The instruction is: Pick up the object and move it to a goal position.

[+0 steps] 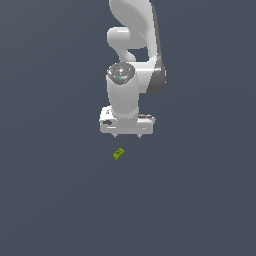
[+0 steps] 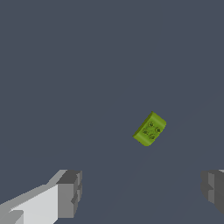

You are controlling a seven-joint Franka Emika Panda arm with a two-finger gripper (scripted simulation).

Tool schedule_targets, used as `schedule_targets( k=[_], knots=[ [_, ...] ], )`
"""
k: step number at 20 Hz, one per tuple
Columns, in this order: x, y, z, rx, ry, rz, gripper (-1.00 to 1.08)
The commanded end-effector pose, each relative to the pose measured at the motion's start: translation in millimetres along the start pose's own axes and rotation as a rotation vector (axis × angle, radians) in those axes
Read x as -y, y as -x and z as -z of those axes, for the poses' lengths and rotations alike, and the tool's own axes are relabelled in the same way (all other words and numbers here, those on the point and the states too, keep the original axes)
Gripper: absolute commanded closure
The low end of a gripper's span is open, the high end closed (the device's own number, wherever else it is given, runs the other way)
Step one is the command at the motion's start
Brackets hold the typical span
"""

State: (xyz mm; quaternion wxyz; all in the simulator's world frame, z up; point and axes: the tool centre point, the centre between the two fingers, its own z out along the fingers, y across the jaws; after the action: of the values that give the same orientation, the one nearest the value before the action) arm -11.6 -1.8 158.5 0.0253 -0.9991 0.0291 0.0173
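Both pincer fingers cropped; block fully visible.

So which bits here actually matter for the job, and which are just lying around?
Part of the job:
- green block, lying on the floor, not yet picked up
- gripper, open, apart from the block

Just lying about:
- nothing else shows, only the plain grey floor

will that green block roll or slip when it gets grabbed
The block looks flat-sided and boxy, so it probably won't roll. It is tiny next to the open end effector, so it likely weighs little and may skid if nudged. It lies skewed to the fingers, so it may twist on closing.
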Motion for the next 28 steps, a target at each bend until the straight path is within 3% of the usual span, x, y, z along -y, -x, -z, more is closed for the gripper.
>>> schedule_targets(
  k=[1,15,28],
  knots=[
    [0,0,0,0.000,0.000,0.000,-0.92],
    [11,-6,10,-0.029,0.007,0.066,-0.92],
    [-4,-10,-20,-0.031,0.008,-0.140,-0.92]
  ],
)
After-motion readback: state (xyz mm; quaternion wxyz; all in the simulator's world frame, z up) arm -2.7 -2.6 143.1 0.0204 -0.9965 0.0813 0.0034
